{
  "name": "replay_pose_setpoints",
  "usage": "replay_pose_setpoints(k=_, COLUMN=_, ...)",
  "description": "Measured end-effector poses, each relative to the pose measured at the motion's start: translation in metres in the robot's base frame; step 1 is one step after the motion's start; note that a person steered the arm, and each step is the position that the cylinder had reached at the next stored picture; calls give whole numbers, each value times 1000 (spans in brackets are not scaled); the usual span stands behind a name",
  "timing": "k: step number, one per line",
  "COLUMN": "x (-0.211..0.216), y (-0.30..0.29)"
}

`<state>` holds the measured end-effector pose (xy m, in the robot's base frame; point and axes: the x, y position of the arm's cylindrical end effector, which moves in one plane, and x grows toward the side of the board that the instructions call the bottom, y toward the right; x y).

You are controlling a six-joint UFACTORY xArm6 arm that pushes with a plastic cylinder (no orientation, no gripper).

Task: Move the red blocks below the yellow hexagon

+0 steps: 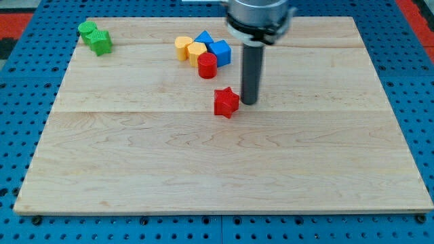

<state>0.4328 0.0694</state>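
Camera view: the dark rod's tip is seen just beside the red star-shaped block, on its right side, touching or nearly so. No jaws are fitted to this end effector, so nothing is gripped, only pushed. The yellow hexagonal block is parked near the view's top on the pale wooden counter, with the red cylinder block already snug below it. The blue blocks and a second yellow block are crowded in there too. The star is probably best nudged left and slightly up, slowly, so the cluster isn't bumped. The green blocks are well apart.
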Motion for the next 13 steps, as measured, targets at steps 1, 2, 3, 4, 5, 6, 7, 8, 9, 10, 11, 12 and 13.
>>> replay_pose_setpoints(k=1, x=1, y=-38)
replay_pose_setpoints(k=2, x=-18, y=-107)
replay_pose_setpoints(k=3, x=5, y=-112)
replay_pose_setpoints(k=4, x=-1, y=-149)
replay_pose_setpoints(k=5, x=-43, y=-170)
replay_pose_setpoints(k=6, x=-60, y=-171)
replay_pose_setpoints(k=7, x=-68, y=-172)
replay_pose_setpoints(k=8, x=-71, y=-222)
replay_pose_setpoints(k=9, x=-84, y=-243)
replay_pose_setpoints(k=10, x=-92, y=-224)
replay_pose_setpoints(k=11, x=-96, y=-193)
replay_pose_setpoints(k=12, x=-98, y=-167)
replay_pose_setpoints(k=13, x=-105, y=-147)
